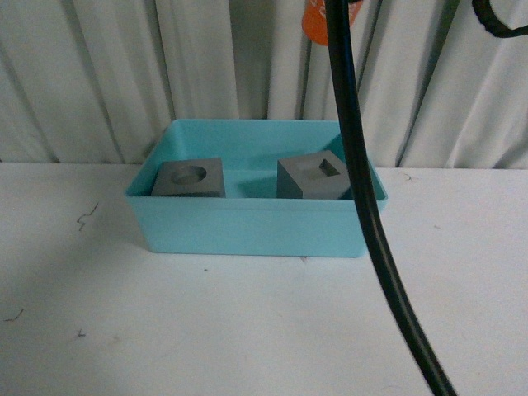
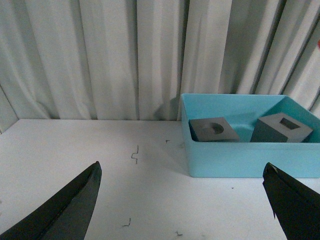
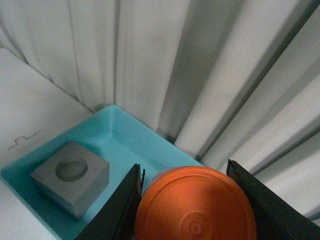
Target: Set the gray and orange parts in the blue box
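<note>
Two black fingers of the left gripper (image 2: 182,200) stand wide apart over the white tabletop (image 1: 247,330), holding nothing, well short of the shallow light-blue plastic bin (image 1: 247,227). Inside it sit the matte gray cube with a round recess (image 1: 190,178) and the matte gray cube with a square recess (image 1: 313,177), apart from each other. Farther back and high above the bin, the right gripper (image 3: 187,200) is clamped on the orange cylinder (image 3: 195,205); released from that height it could strike a cube, bounce or roll out.

Gap between gray cubes (image 1: 189,178) open; cable (image 1: 363,198) crosses front.
</note>
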